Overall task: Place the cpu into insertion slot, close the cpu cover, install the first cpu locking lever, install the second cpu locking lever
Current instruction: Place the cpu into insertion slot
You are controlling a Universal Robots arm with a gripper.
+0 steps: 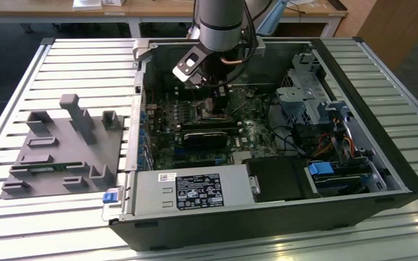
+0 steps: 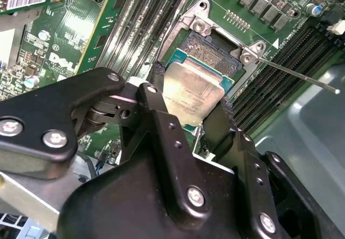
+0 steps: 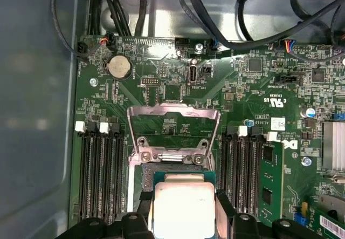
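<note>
Slatted metal worktop [image 1: 85, 65], open computer case [image 1: 267, 228]: my end effector [image 2: 191, 89] grips the cpu [image 2: 188, 100] by two opposite edges, just over the insertion slot [image 2: 211, 53]. Light, stiff, fragile chip, so edges only, I judge.

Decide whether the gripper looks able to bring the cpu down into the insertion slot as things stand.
Probably yes: the gripper holds the cpu just over the insertion slot, and the cpu cover stands swung open, leaving the way down seemingly free.

1 cpu [image 3: 183, 209], 1 cpu cover [image 3: 173, 108], 1 insertion slot [image 2: 213, 53], 1 coin battery [image 3: 119, 66], 1 claw [image 2: 191, 88].
</note>
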